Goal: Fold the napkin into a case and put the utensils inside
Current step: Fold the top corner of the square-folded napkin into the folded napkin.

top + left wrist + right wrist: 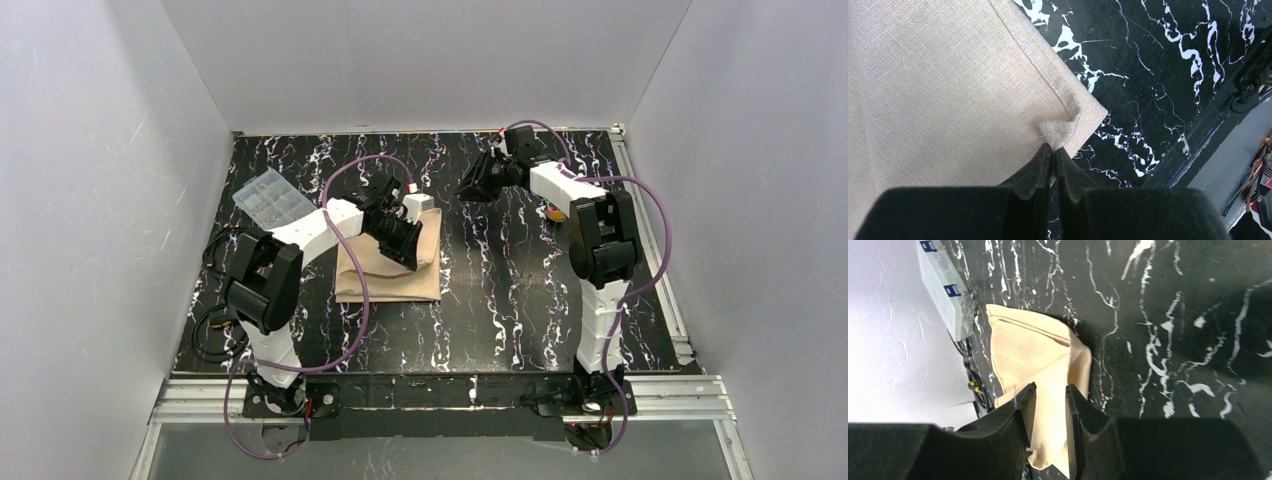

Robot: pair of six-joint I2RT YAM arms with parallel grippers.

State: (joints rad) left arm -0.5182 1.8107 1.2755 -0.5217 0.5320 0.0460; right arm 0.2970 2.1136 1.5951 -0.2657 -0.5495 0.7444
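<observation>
Risk: tan-beige square cloth napkin (948, 90) corner could slip from shallow tip pinch of left tool (1053, 148); right tool (1050, 387) half-parted, empty.

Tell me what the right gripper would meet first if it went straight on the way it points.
Probably the napkin: it lies dead ahead, framed by the right gripper's open jaws, with only bare table before it. Depth is unclear, so the table could come first.

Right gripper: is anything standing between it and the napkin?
Nothing visible does. Only bare table lies between the open right gripper and the napkin. The left gripper pinches one corner of the cloth.
</observation>
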